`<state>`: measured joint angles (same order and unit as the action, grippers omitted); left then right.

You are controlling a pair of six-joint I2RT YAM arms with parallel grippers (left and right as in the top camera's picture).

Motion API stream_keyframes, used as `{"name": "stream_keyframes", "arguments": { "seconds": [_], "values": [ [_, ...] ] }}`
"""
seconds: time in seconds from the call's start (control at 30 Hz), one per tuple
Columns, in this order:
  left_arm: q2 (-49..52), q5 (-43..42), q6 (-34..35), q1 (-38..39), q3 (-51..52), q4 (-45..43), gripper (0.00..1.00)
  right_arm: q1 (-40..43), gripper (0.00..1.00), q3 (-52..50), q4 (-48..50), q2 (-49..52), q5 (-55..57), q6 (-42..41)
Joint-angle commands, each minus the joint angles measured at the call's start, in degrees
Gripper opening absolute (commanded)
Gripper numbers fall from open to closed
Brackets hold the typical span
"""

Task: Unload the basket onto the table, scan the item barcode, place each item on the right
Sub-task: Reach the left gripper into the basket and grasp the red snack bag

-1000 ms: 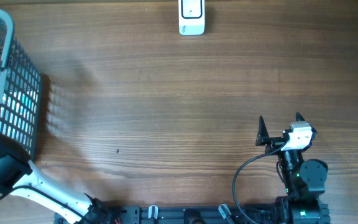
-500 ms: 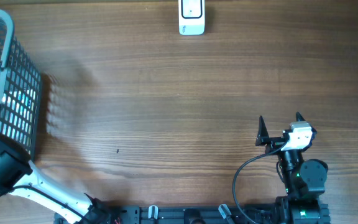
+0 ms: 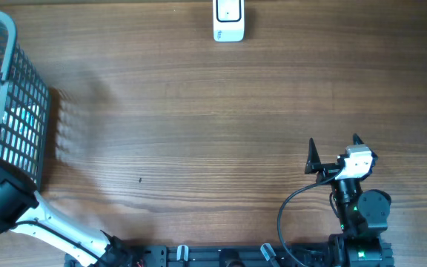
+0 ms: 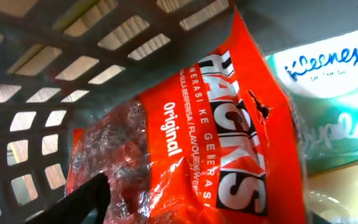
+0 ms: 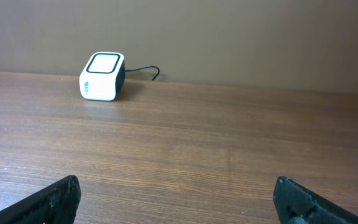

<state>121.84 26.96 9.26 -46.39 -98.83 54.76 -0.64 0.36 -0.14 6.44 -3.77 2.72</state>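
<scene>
An orange Hacks candy bag lies inside the grey basket at the table's left edge. My left arm reaches into the basket from the front. In the left wrist view one black finger rests against the bag's crinkled clear end; the other finger is hidden, so a grip cannot be judged. The white scanner stands at the far middle edge and shows in the right wrist view too, as the scanner. My right gripper hovers open and empty over bare wood at the front right, jaws wide.
A green Kleenex tissue pack lies beside the candy bag in the basket. The basket's slotted wall closes in tightly around my left gripper. The scanner's cable runs off behind it.
My left arm has shifted slightly at the basket's front edge, sinking a little deeper. The right arm and the scanner have not moved.
</scene>
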Motion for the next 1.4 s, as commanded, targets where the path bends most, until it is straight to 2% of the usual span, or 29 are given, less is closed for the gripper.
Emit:
{"name": "stream_keyframes", "arguments": {
  "seconds": [0.0,0.17,0.33,0.37,0.47,0.5,0.53,0.57,0.6,0.63,0.67,0.73,1.0,1.2,1.37],
  "values": [
    [-0.1,0.7,0.2,0.0,0.6,1.5,0.62,0.2,1.0,0.0,0.2,-0.2,0.8,0.2],
    [-0.1,0.7,2.0,0.0,0.7,2.7,0.56,0.2,1.0,0.0,0.2,-0.2,0.8,0.2],
    [-0.1,0.8,2.1,-0.3,2.8,1.4,0.71,0.2,1.0,0.0,0.2,-0.2,0.8,0.2],
    [-0.1,0.8,2.1,-0.4,3.4,0.9,0.79,0.2,1.0,0.0,0.2,-0.2,0.8,0.2],
    [-0.1,0.8,2.1,-0.8,4.3,0.3,0.8,0.2,1.0,0.0,0.2,-0.2,0.8,0.2],
    [-0.1,0.9,2.1,-0.8,4.3,0.3,0.75,0.2,1.0,0.0,0.2,-0.2,0.8,0.1],
    [-0.1,1.2,2.1,-0.8,4.3,0.3,0.62,0.2,1.0,0.0,0.2,-0.2,0.8,0.1],
    [-0.1,1.2,2.1,-0.8,4.3,0.5,0.43,0.2,1.0,0.0,0.2,-0.2,0.8,0.1],
    [-0.1,1.3,2.1,-0.8,4.3,0.5,0.18,0.2,1.0,0.0,0.2,-0.2,0.8,0.2],
    [-0.1,2.4,2.1,-0.8,4.3,0.3,0.07,0.2,1.0,0.0,0.2,-0.2,0.8,0.2],
    [-0.1,4.0,2.1,-0.7,4.3,0.4,0.04,0.2,1.0,0.0,0.2,-0.2,0.8,0.1],
    [-0.4,7.5,2.1,-0.3,4.3,1.1,0.04,0.2,1.0,0.0,0.2,-0.2,0.8,0.1],
    [-6.8,7.7,2.1,4.9,4.2,0.2,0.04,0.2,1.0,0.0,0.2,-0.2,0.8,0.2],
    [-15.7,8.7,2.1,10.7,1.6,-0.1,0.04,0.2,1.0,0.0,0.2,-0.2,0.8,0.1],
    [-26.2,13.2,2.1,15.2,1.4,-5.5,0.04,0.2,1.0,0.0,0.2,-0.2,0.8,0.1]
  ]
}}
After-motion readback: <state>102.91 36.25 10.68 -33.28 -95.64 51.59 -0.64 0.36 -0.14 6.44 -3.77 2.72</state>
